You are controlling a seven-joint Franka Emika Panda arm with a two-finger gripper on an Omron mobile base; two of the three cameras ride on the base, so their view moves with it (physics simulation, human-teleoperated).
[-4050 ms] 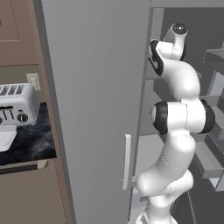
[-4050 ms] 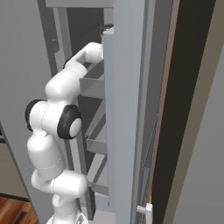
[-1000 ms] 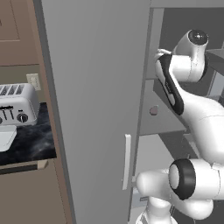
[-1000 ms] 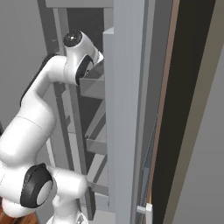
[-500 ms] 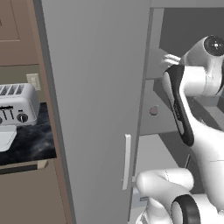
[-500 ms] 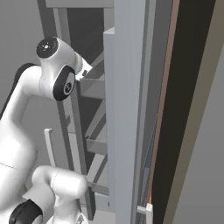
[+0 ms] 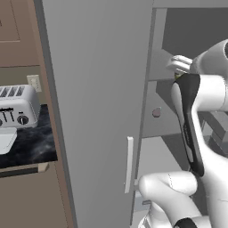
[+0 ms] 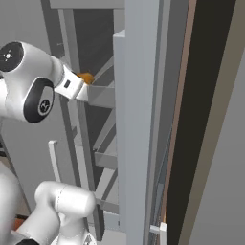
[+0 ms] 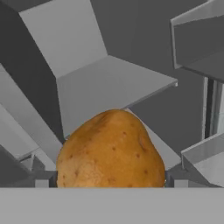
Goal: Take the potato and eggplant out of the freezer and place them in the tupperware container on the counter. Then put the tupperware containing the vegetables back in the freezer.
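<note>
Beside black counter (image 7: pixel 31 147), open grey freezer (image 7: pixel 98 98)

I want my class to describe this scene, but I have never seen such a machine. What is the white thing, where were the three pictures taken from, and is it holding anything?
The white thing is a jointed robot arm in a computer-drawn kitchen. Two cameras ride on its base: one looks from behind on its left, one from behind on its right. The third sits on the hand and looks along its fingers.

The arm reaches into the freezer, a tall grey appliance with its door swung open and grey shelves inside. Left of it, on the black counter, stand a toaster and the corner of a white tupperware container.

The hand camera shows the potato up close, sitting between the two fingers. They touch it on both sides, so I would call it held.
</note>
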